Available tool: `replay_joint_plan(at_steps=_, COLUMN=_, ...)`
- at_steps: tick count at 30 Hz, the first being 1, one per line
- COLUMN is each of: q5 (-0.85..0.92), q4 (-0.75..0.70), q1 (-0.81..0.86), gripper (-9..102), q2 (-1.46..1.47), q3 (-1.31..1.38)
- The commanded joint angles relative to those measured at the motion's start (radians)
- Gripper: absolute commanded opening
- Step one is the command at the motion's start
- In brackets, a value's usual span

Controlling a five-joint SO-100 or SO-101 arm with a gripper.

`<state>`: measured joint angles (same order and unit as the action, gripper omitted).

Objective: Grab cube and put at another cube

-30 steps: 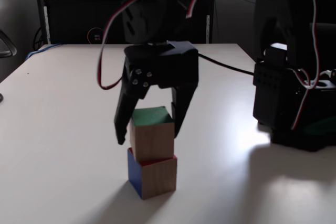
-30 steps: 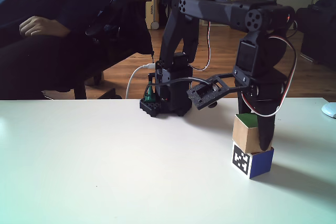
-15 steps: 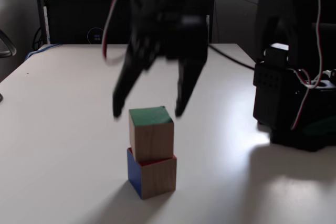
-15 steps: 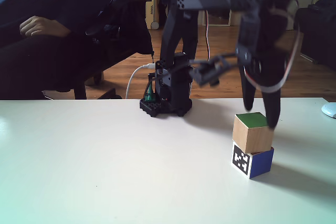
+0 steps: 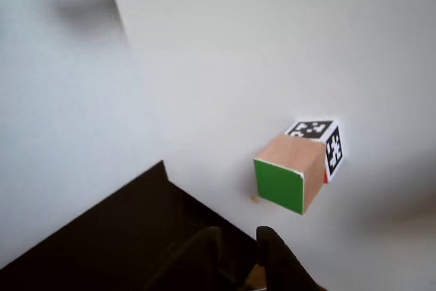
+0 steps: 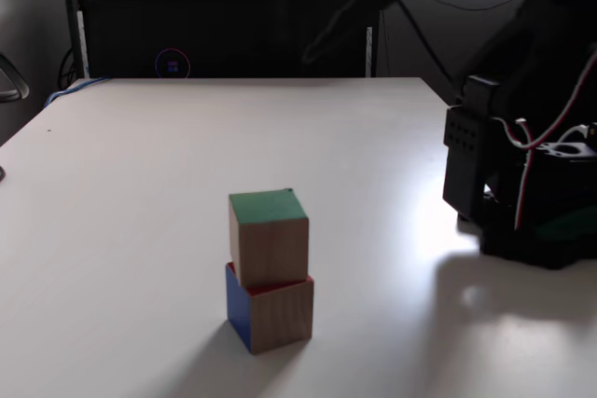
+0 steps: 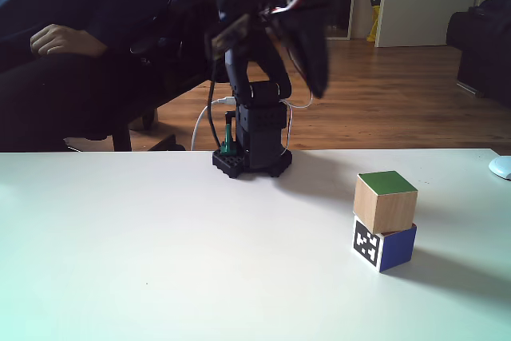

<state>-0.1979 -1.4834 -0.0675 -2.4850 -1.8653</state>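
The wooden cube (image 6: 269, 235) with its green face up sits on top of another cube (image 6: 275, 309), slightly turned on it. In a fixed view the cube (image 7: 385, 201) rests on another cube (image 7: 383, 245), which shows a black-and-white marker and a blue side. The other view looks down on the cube (image 5: 283, 180) and the marker faces of another cube (image 5: 319, 131) behind it. My gripper (image 5: 238, 233) is far from the stack, its tips a little apart with nothing between them. It appears blurred high above the table (image 6: 322, 30), near the arm's base (image 7: 315, 69).
The arm's base (image 6: 522, 193) stands at the right of the white table (image 6: 140, 184). A black cabinet (image 6: 187, 34) lies behind the table's far edge. A person's hand (image 7: 60, 37) rests beyond the table. A white object (image 7: 501, 167) sits at the right edge.
The gripper let go of the cube, rose off the stack and swung back towards the base. The cube stays on another cube.
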Motion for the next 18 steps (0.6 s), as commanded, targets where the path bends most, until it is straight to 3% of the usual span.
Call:
replay_joint_plan(at_steps=1, q5=0.020, q4=0.072, q1=0.066, gripper=0, q2=-0.213, q3=-0.184)
replay_joint_plan(at_steps=10, q5=0.118, q4=0.193, q1=0.091, gripper=0, q2=-0.621, q3=-0.637)
replay_joint_plan(at_steps=18, q5=0.198, q4=0.239, q1=0.153, gripper=0, q2=-0.802, q3=-0.897)
